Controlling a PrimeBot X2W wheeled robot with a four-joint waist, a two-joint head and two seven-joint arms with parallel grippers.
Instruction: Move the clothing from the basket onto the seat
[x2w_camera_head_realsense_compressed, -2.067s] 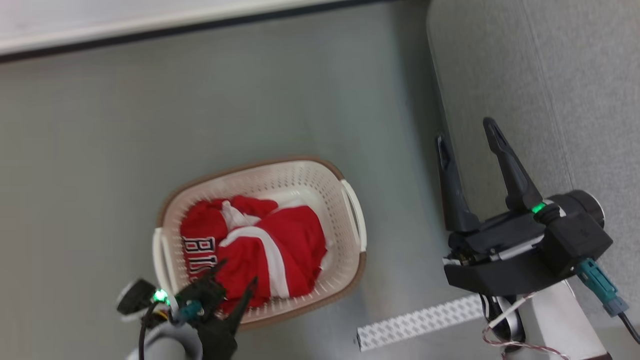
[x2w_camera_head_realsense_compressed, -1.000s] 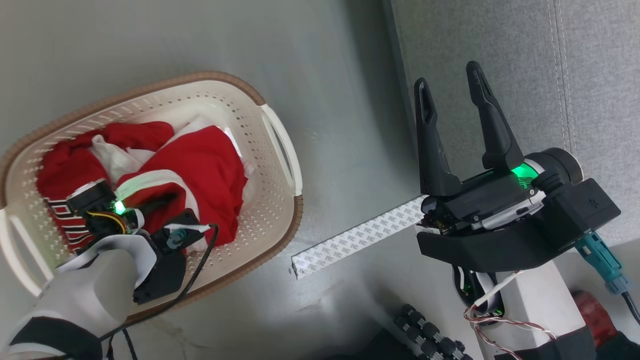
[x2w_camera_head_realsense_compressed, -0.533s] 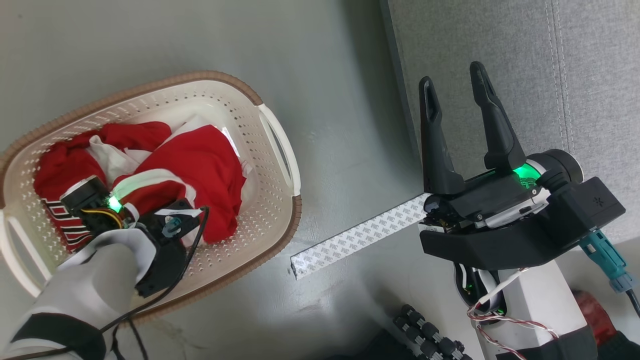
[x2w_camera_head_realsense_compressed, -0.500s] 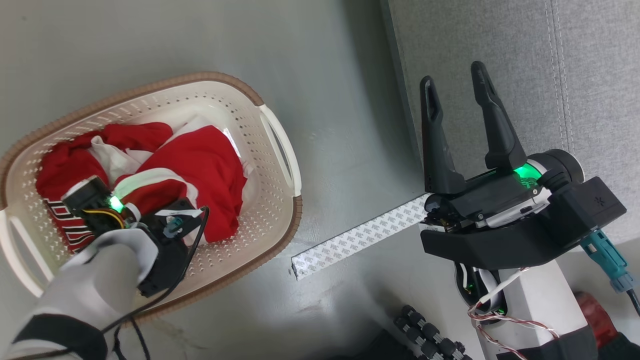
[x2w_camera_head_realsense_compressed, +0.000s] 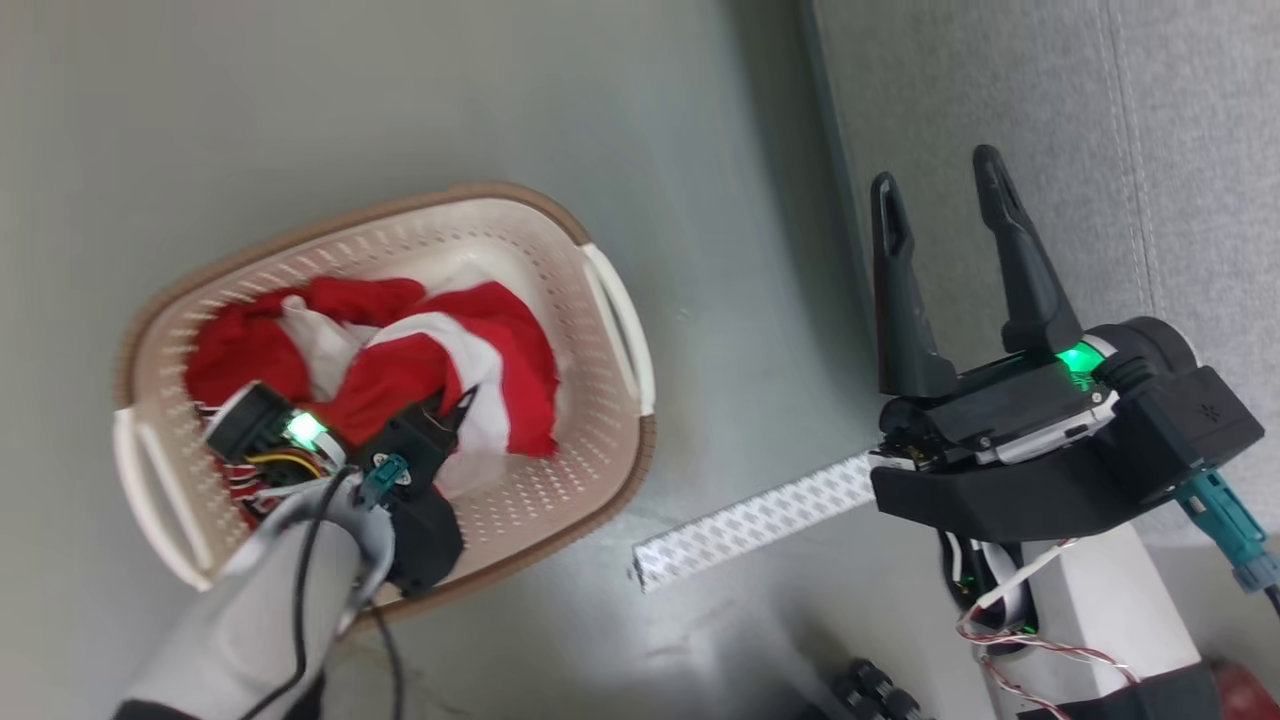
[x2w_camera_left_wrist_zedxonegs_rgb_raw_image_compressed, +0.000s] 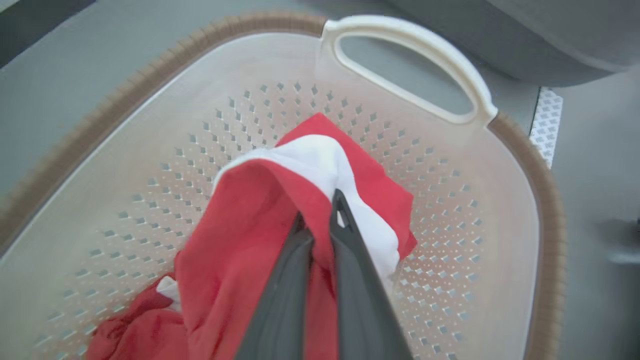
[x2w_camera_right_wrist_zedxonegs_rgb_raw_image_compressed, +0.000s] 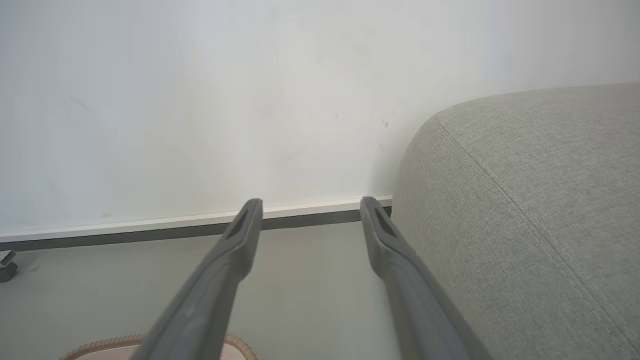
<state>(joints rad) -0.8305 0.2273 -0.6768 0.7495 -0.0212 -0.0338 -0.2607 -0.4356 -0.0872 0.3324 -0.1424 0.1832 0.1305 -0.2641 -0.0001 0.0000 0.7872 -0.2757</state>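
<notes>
Left pincer (x2w_camera_left_wrist_zedxonegs_rgb_raw_image_compressed: 318, 212) is pinching the soft red-and-white clothing (x2w_camera_left_wrist_zedxonegs_rgb_raw_image_compressed: 240, 250)
It's clamping a fold inside the cream perforated plastic basket (x2w_camera_left_wrist_zedxonegs_rgb_raw_image_compressed: 150, 150); right pincer (x2w_camera_head_realsense_compressed: 935, 168) is hovering, fingers apart, by the grey woven seat (x2w_camera_head_realsense_compressed: 1180, 150)

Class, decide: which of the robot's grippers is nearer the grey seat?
Right. The right gripper hangs open beside the edge of the seat; the left gripper is farther off, inside the basket, shut on the clothing.

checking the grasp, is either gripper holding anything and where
Left gripper pinches the red clothing at a fold beside its white stripe; right gripper open, empty.
</notes>
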